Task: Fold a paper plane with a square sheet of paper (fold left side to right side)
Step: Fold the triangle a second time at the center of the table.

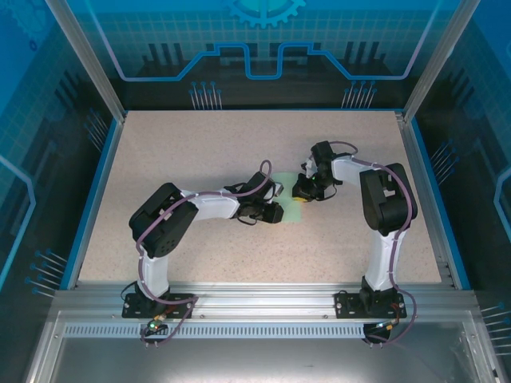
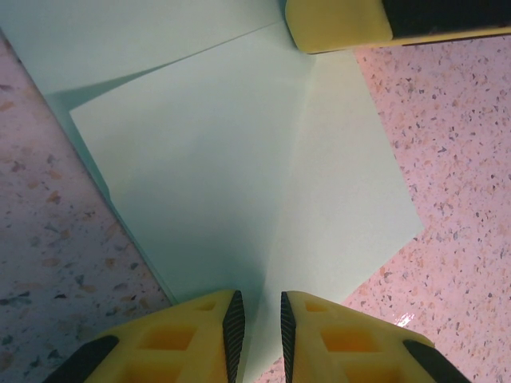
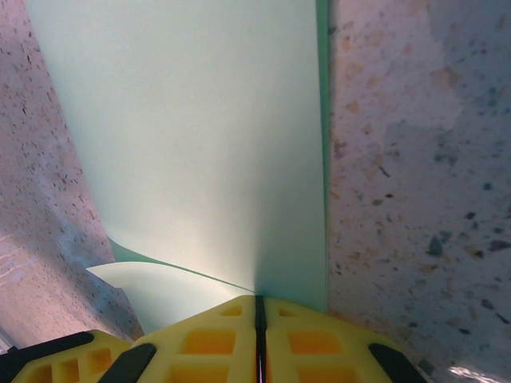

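The square sheet of paper [image 1: 294, 209] is pale mint green and lies partly folded at the table's middle, between both grippers. In the left wrist view the sheet of paper [image 2: 239, 175] has a crease running from the top down between my left gripper's [image 2: 261, 307] pads, which stand a little apart over it. My left gripper [image 1: 275, 211] sits at the paper's left side. My right gripper [image 1: 302, 191] is at its far right end. There my right gripper [image 3: 257, 302] is shut on the edge of the upper layer [image 3: 200, 144], which curls slightly off the lower one. The paper plane is not finished yet.
The speckled beige table [image 1: 200, 152] has a raised blue rim [image 1: 94, 199] on the left, far and right sides. An aluminium frame [image 1: 255, 299] carrying both arm bases runs along the near edge. The right gripper's yellow finger [image 2: 339, 24] rests at the crease's far end.
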Controlling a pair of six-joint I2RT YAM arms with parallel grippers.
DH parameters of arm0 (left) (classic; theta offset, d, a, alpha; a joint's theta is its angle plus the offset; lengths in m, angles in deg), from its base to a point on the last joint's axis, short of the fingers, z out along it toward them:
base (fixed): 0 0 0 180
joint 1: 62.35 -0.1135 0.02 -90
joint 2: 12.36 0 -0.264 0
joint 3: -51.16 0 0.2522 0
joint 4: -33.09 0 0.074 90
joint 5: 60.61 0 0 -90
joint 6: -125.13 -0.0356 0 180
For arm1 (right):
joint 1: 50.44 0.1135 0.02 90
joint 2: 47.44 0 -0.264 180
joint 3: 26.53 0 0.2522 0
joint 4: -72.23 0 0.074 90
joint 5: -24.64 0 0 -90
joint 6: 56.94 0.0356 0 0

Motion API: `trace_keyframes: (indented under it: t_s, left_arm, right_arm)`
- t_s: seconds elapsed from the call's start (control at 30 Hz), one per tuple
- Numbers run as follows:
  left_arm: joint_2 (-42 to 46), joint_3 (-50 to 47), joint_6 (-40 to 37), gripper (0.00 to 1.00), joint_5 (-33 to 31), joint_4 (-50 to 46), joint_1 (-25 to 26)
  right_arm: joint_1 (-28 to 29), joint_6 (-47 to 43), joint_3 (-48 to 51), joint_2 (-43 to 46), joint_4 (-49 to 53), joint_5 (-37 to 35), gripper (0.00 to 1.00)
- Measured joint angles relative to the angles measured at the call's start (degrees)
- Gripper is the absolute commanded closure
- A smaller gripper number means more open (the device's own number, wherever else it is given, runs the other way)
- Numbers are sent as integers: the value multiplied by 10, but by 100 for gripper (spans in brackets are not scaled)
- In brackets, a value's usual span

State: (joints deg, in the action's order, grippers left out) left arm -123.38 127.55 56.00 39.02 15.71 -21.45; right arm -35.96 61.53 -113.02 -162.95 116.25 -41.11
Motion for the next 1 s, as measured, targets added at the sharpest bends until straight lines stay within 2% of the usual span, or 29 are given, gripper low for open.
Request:
trace_keyframes:
  t_s: [0.37,0.6,0.83,1.0]
  left_arm:
    - [3,2,-3,73,1,-4,1]
    - [37,12,-14,71,8,-78,0]
    - [43,92,-29,71,43,-98,0]
    - [-12,158,-39,71,64,-99,-1]
  right_arm:
    - [-3,-3,-2,-2,2,8,90]
    - [-7,-3,1,-3,-6,11,91]
    - [-8,-3,4,-2,-11,15,91]
    - [-8,-3,4,-2,-11,15,90]
